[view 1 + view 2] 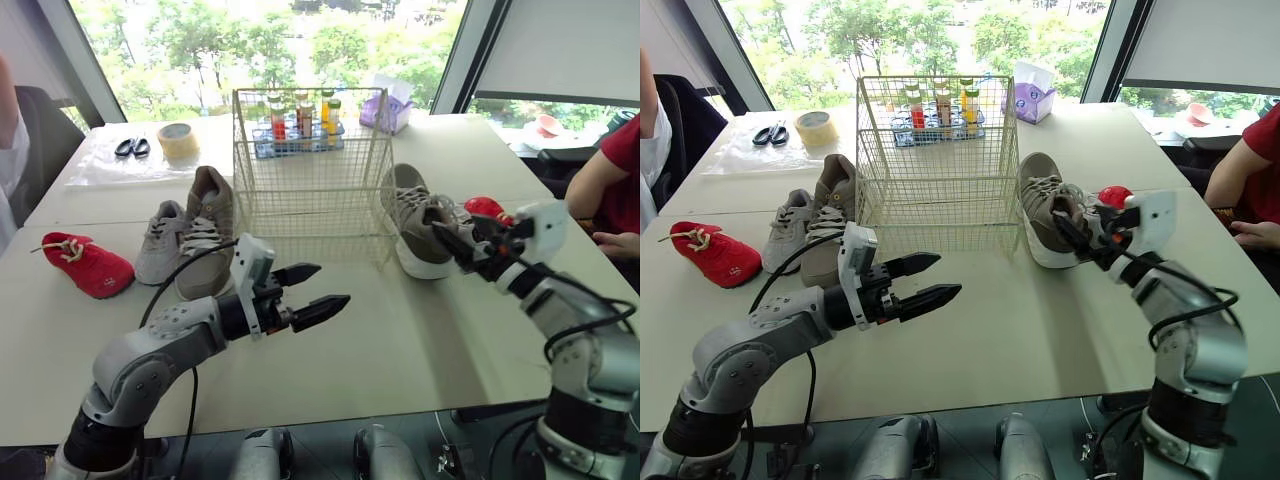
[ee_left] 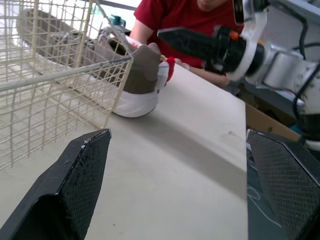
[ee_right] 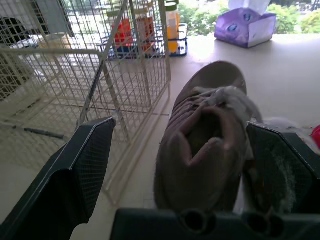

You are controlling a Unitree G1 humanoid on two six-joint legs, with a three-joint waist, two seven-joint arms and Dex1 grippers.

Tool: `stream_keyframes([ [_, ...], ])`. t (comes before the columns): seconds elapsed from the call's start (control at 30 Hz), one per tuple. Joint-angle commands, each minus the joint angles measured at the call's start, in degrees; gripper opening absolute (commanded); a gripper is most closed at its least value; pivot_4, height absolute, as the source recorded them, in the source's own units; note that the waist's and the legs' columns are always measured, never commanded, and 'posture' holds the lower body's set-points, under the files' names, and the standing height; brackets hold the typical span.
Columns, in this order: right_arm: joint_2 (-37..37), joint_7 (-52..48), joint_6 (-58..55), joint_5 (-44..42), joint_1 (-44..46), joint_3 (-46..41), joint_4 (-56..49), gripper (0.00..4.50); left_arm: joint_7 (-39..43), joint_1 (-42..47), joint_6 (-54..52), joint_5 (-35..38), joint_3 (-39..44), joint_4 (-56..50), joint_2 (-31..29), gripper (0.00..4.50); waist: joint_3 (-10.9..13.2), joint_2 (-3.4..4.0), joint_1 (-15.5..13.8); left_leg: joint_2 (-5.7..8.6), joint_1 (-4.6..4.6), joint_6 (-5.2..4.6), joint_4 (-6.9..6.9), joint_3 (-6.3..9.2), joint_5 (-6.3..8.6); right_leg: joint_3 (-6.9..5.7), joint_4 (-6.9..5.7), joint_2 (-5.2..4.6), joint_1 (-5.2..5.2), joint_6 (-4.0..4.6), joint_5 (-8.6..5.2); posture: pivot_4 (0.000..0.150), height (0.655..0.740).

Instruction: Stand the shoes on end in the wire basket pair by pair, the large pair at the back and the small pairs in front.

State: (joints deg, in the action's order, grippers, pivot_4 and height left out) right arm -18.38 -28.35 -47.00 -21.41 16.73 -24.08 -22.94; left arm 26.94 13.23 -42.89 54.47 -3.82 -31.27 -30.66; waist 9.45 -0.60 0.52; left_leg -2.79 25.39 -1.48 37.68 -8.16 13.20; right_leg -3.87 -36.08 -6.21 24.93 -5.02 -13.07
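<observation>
The cream wire basket [image 1: 310,170] stands empty at the middle of the table. Right of it lies a large taupe shoe [image 1: 412,222], with a small red shoe [image 1: 485,207] to its right. My right gripper [image 1: 447,232] is open at the large shoe's heel, and the right wrist view shows the large taupe shoe [image 3: 205,135] between the wide-spread fingers, untouched. Left of the basket lie the other large taupe shoe [image 1: 207,225], a small grey shoe [image 1: 160,240] and a second red shoe [image 1: 88,265]. My left gripper [image 1: 308,290] hovers open in front of the basket, holding nothing.
Behind the basket stand a rack of bottles [image 1: 300,120] and a purple tissue pack [image 1: 385,110]. A tape roll [image 1: 178,140] and scissors [image 1: 132,148] lie at the back left. A person in red [image 1: 610,180] sits at the right edge, and another person [image 1: 10,150] is at the left.
</observation>
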Motion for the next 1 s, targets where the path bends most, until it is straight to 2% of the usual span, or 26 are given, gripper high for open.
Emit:
stream_keyframes([
  [0.03,0.22,2.08,6.27,1.34,0.31,2.07,2.98,4.48,1.15,-0.36,0.70,-0.91,0.06,-0.85,0.85,4.50,0.00,0.00,0.08,0.00,0.00,-0.02,0.02,0.00,0.01,0.00,0.01,0.00,-0.01,0.00,0.00,0.150,0.7351],
  [0.47,0.51,5.16,26.36,6.54,8.74,8.78,31.11,4.48,1.70,-2.07,-0.38,-2.54,2.24,-1.06,0.89,4.50,0.01,0.01,0.37,0.00,-0.01,-0.07,0.14,0.08,0.04,-0.05,0.01,0.02,-0.13,-0.04,-0.03,0.150,0.7351],
  [0.57,1.08,5.69,29.21,7.23,9.07,9.91,34.93,3.67,1.25,-2.51,-0.67,-2.38,2.60,-1.90,0.90,4.50,0.01,0.01,0.50,-0.03,-0.04,-0.07,0.19,0.09,0.04,-0.06,0.00,0.02,-0.19,-0.04,-0.03,0.150,0.7351],
  [0.7,2.19,6.94,31.61,7.26,9.03,10.36,37.17,1.99,1.01,-2.64,-0.62,-2.62,3.23,-1.88,0.56,4.50,0.00,0.00,0.53,-0.05,-0.08,-0.06,0.21,0.12,0.04,-0.08,0.00,0.03,-0.24,-0.04,-0.03,0.150,0.7351],
  [0.83,2.90,8.08,32.60,6.66,8.82,10.57,35.83,0.64,1.42,-2.57,-1.03,-2.21,3.83,-1.89,0.18,4.50,-0.02,-0.02,0.66,-0.08,-0.13,-0.06,0.22,0.15,0.05,-0.11,0.01,0.03,-0.31,-0.03,-0.03,0.150,0.7351],
  [1.0,2.38,10.61,33.79,5.41,11.84,9.21,28.65,0.64,4.32,-1.47,-4.89,3.59,7.47,-1.45,-3.62,4.50,0.03,0.04,0.70,-0.12,-0.10,-0.05,0.22,0.15,0.05,-0.11,0.00,0.04,-0.26,-0.02,-0.04,0.150,0.7351],
])
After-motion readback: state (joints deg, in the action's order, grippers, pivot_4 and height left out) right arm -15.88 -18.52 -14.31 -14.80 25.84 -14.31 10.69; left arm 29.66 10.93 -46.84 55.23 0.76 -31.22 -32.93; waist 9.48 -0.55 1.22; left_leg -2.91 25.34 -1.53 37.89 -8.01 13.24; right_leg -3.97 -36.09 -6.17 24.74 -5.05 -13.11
